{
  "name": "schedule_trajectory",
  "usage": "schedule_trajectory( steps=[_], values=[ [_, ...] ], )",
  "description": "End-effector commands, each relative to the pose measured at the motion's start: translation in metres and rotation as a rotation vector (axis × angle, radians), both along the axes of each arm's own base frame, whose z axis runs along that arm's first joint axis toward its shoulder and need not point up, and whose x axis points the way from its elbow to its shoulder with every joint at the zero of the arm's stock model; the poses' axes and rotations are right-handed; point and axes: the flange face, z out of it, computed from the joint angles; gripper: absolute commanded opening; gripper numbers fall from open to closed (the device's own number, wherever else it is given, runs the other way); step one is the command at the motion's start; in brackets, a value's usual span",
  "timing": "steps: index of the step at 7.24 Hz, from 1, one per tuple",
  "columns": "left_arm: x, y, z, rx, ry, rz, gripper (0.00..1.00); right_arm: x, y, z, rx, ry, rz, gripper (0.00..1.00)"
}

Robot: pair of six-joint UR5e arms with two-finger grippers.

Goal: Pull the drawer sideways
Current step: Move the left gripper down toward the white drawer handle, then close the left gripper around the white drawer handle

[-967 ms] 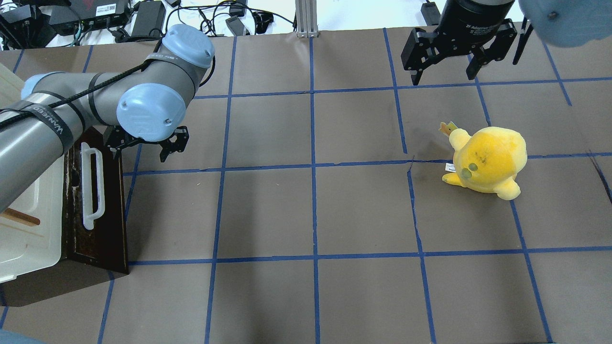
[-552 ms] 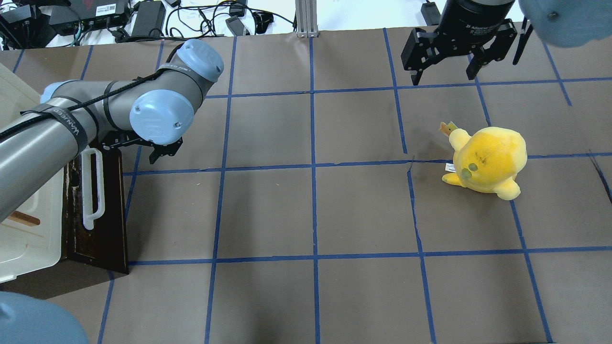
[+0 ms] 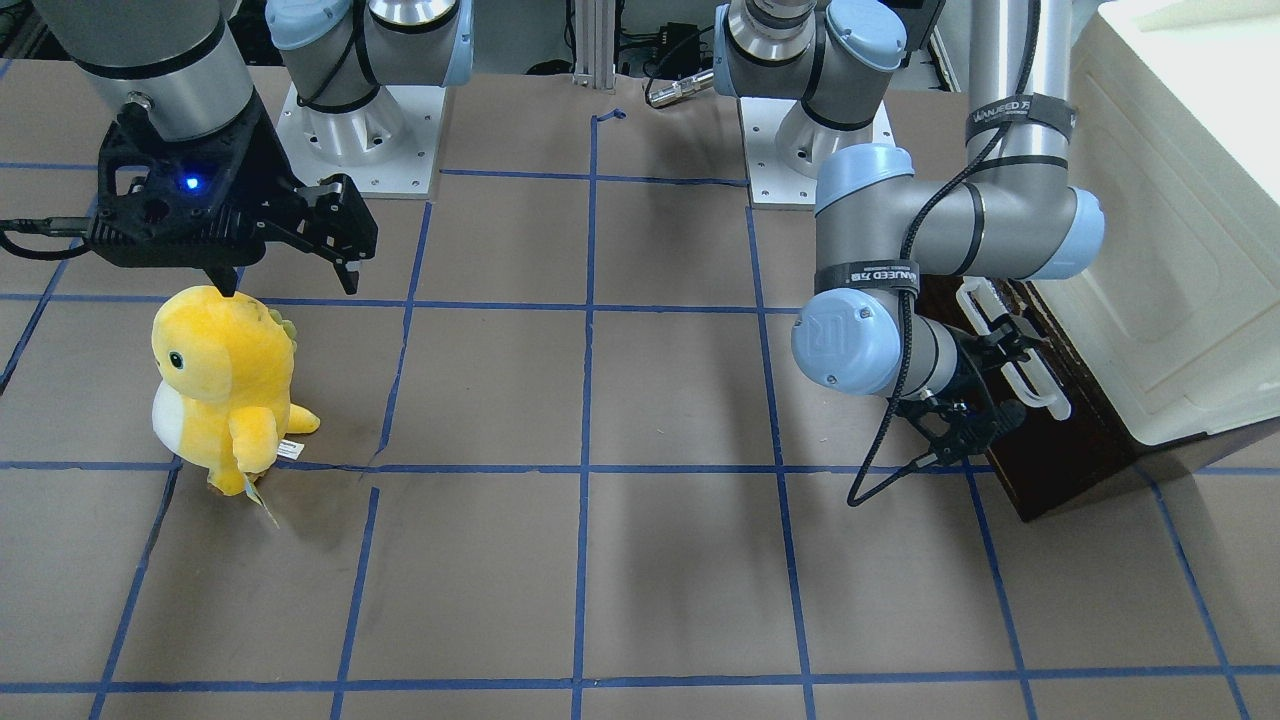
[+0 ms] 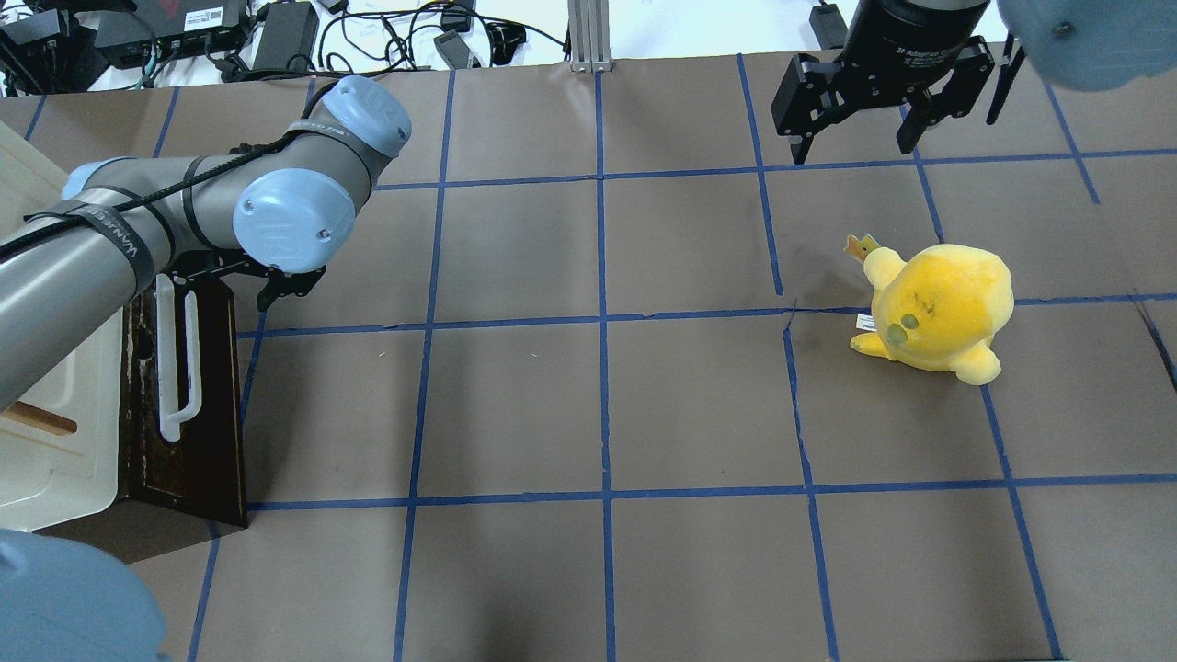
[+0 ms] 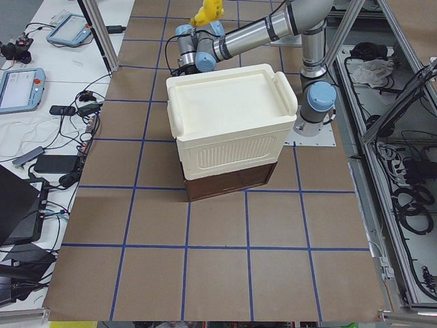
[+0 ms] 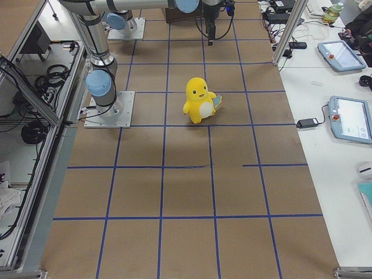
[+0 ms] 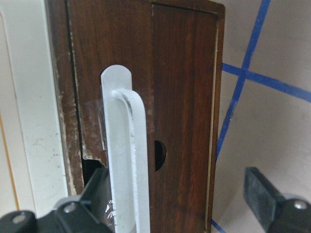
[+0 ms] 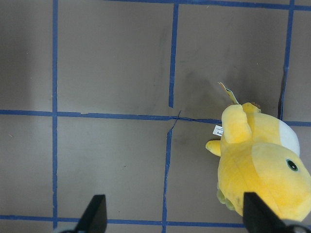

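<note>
Readable print on the two arms

A black strap around the left arm carries the white word "WANJEED", and the overhead view shows the same word on a strap. On the dark body above the right gripper, I can read no letters.

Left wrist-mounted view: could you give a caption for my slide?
Left gripper, fingers open, frames the long white bar handle of the dark brown wooden drawer.

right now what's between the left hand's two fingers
The drawer's white handle, seen in the left wrist view: it stands between the open left hand's fingers, close to one of them.
</note>
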Motion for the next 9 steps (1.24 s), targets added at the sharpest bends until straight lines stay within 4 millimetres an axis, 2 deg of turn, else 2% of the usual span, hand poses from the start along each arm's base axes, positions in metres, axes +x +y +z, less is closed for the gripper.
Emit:
schedule_trajectory(
  steps=[1, 3, 4, 7, 9],
  values=[
    [0.02, -0.002, -0.006, -0.013, -0.011, 0.055, 0.83, 0.0, 0.0, 0.0, 0.0, 0.001, 0.001, 1.0],
    [0.02, -0.002, -0.013, -0.021, -0.017, 0.074, 0.74, 0.0, 0.0, 0.0, 0.0, -0.001, 0.0, 1.0],
    [0.019, -0.002, -0.013, -0.013, -0.015, 0.075, 0.65, 0.0, 0.0, 0.0, 0.0, 0.001, 0.0, 1.0],
    [0.019, 0.008, -0.025, 0.006, -0.02, 0.087, 0.64, 0.0, 0.0, 0.0, 0.0, -0.001, 0.0, 1.0],
    [0.019, 0.009, -0.026, 0.008, -0.021, 0.088, 0.64, 0.0, 0.0, 0.0, 0.0, -0.001, 0.0, 1.0]
  ],
)
